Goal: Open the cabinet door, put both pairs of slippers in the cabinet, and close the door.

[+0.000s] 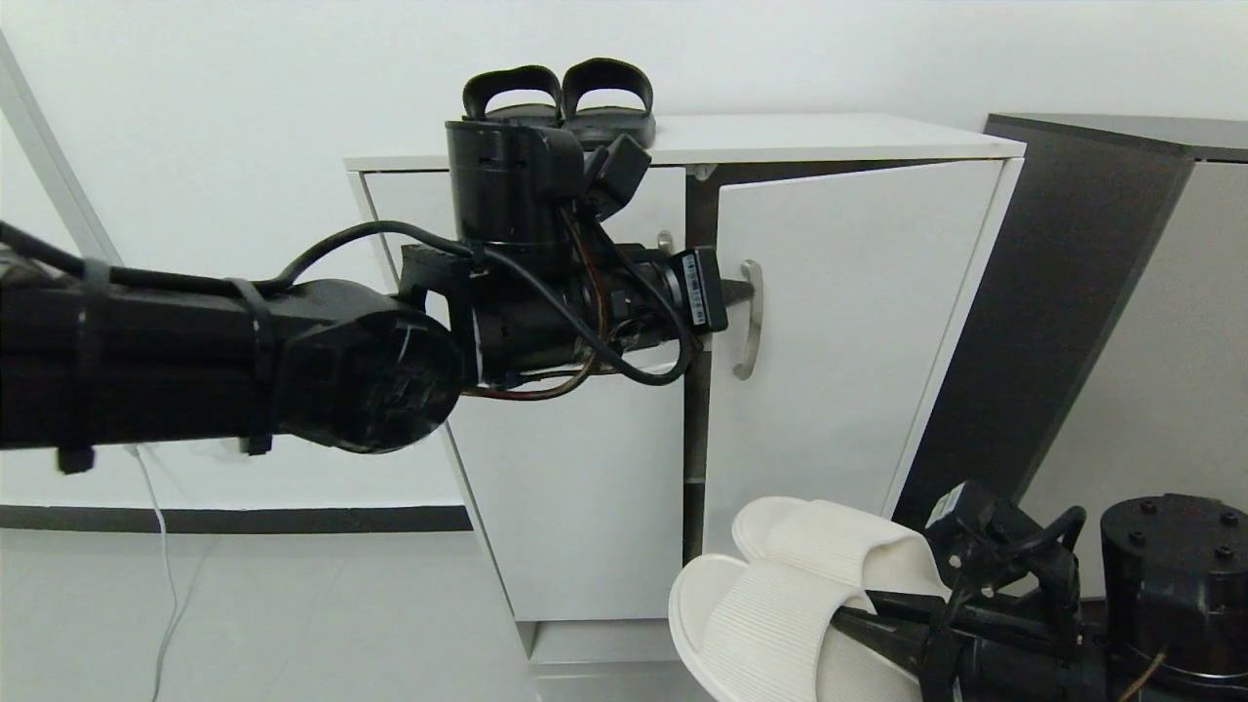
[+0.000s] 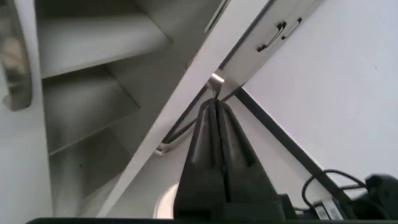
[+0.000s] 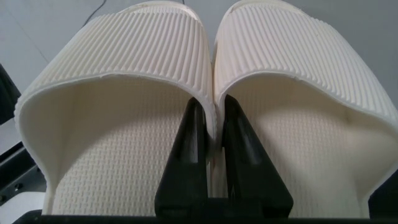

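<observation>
Right pincer point(image 3: 214, 107) pinches white slippers point(image 3: 124, 68) by inner straps.

"What colour are the arms?"
"Black. The left arm point(image 1: 195, 361) is fat and round, with straps point(image 1: 258, 366) and looping cables point(image 1: 390, 227)."
"Any screws?"
"Yes, screws point(image 1: 1148, 506) on the right arm's round cap point(image 1: 1180, 565). The left hand point(image 2: 217, 102) is black too."
</observation>
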### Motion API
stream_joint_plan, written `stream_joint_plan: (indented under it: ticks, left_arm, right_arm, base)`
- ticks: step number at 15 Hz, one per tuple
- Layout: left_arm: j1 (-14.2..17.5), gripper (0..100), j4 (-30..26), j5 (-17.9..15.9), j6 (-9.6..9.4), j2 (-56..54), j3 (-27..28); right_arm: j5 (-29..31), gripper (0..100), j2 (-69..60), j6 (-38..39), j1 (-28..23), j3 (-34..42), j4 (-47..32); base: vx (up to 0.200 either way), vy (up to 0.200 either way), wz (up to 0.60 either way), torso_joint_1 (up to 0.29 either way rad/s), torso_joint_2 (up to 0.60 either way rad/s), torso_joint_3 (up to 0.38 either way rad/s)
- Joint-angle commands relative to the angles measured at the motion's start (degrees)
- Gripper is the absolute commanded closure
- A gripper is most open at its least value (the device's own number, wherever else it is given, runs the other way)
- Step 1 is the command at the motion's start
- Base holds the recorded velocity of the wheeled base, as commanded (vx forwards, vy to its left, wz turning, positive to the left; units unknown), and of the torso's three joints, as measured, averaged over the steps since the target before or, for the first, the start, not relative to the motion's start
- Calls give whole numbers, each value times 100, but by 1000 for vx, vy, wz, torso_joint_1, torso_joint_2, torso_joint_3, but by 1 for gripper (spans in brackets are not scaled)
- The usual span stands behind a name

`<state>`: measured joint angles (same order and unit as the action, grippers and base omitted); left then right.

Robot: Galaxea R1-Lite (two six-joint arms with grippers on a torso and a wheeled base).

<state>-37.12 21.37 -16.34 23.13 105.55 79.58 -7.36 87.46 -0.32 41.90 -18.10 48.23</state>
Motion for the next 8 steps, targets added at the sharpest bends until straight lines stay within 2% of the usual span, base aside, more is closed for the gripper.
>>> stream_joint_plan:
  ticks: [1, 4, 8]
  left_arm:
    - [-32, 100, -1, 25, -54, -447, -294]
    - [3, 100, 148, 16, -63, -764, -821]
    - [346, 100, 1291, 16, 8, 10, -760]
  right_arm:
    - [-2, 100, -27, -3, 2, 9, 3]
    - [-2, 100, -36, -21, 2, 26, 3]
    - [-11, 100, -36, -162, 20, 61, 3]
  base:
    - [0, 0, 0, 0, 0, 0]
    - [0, 0, 0, 0, 0, 0]
    - [0, 0, 0, 0, 0, 0]
